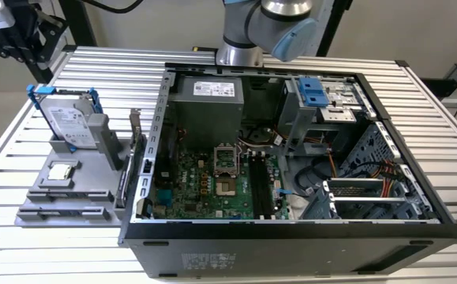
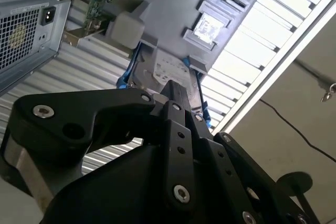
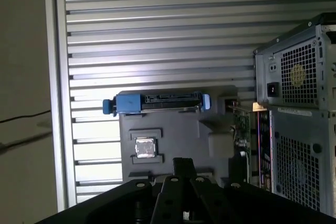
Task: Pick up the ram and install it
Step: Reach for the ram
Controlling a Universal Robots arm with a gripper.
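The ram looks to be the thin dark stick (image 1: 124, 177) standing on edge in the long holders at the front of the grey fixture (image 1: 62, 195). The black memory slots (image 1: 256, 183) run along the green motherboard inside the case. In both wrist views my gripper (image 3: 184, 167) (image 2: 176, 95) hangs high above the fixture, apart from everything. The arm (image 1: 272, 21) holds the gripper at the upper left in the exterior view.
On the fixture stand a silver hard drive with blue brackets (image 1: 67, 121) (image 3: 157, 102) and a small square chip (image 1: 58, 171) (image 3: 145, 147). A green card with a metal bracket (image 3: 241, 129) stands beside the case. The ribbed metal table (image 1: 23, 248) carries everything.
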